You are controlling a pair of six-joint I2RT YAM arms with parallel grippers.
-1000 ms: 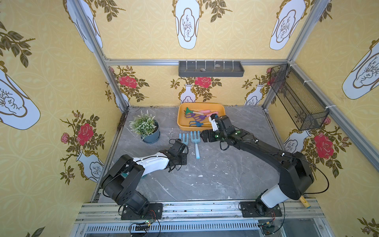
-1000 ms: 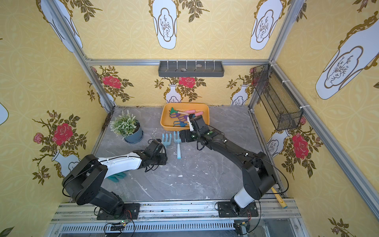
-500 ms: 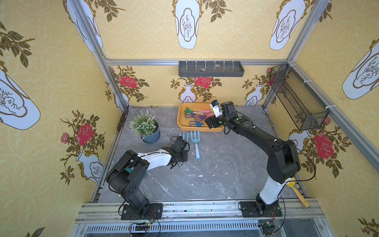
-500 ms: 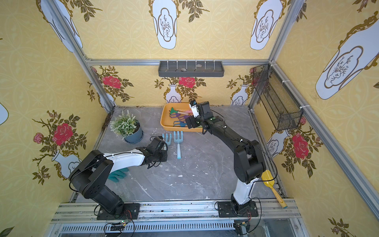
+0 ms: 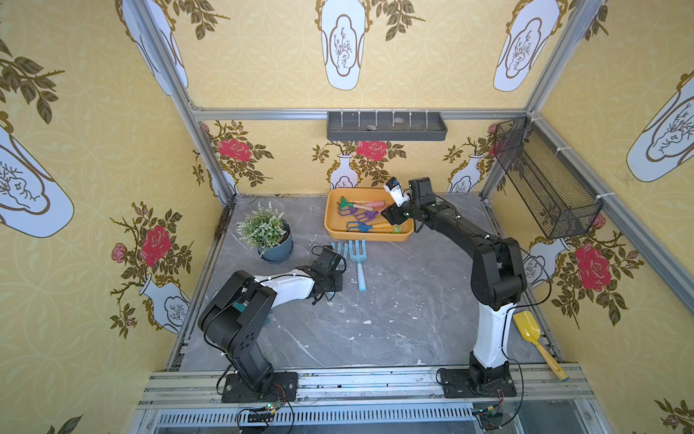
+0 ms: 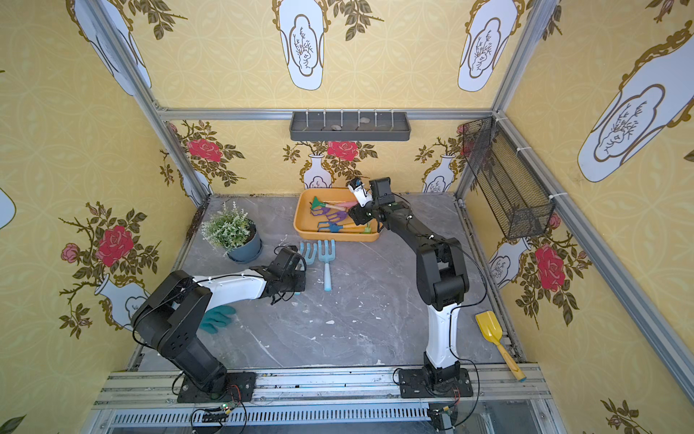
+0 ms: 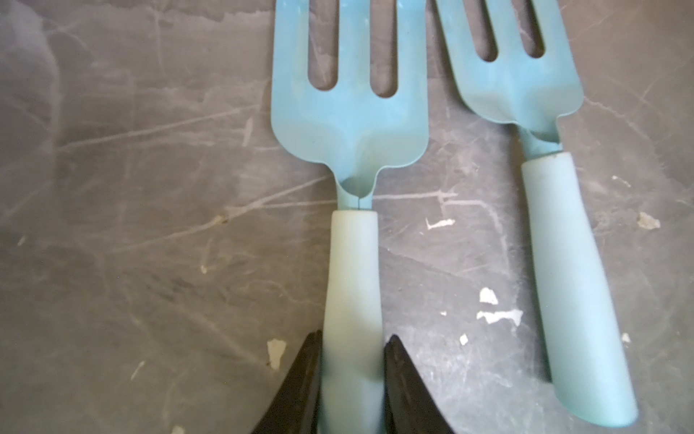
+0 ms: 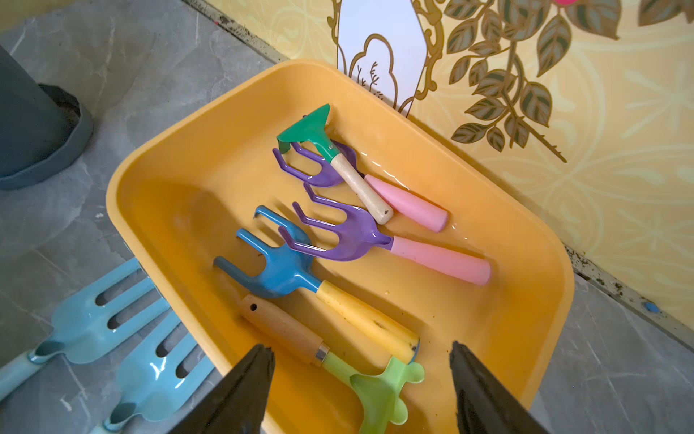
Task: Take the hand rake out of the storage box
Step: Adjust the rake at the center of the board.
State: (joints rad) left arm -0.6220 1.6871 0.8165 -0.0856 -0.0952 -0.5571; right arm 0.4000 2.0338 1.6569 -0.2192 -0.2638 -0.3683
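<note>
Overlapping rakes (image 8: 349,240) crowd the open-topped storage box (image 8: 180,180) near the back wall (image 8: 601,169); forks (image 8: 94,323) lie just before it.

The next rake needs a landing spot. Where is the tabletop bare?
Bare: the wide middle of the table between both arm bases, and the strip between the blue forks and the right arm. Crowded: before the storage box, where the left gripper pinches one blue fork.

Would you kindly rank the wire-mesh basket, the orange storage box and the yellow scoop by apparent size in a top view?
1. wire-mesh basket, though it hangs nearer the camera, which flatters it
2. storage box
3. yellow scoop
</note>
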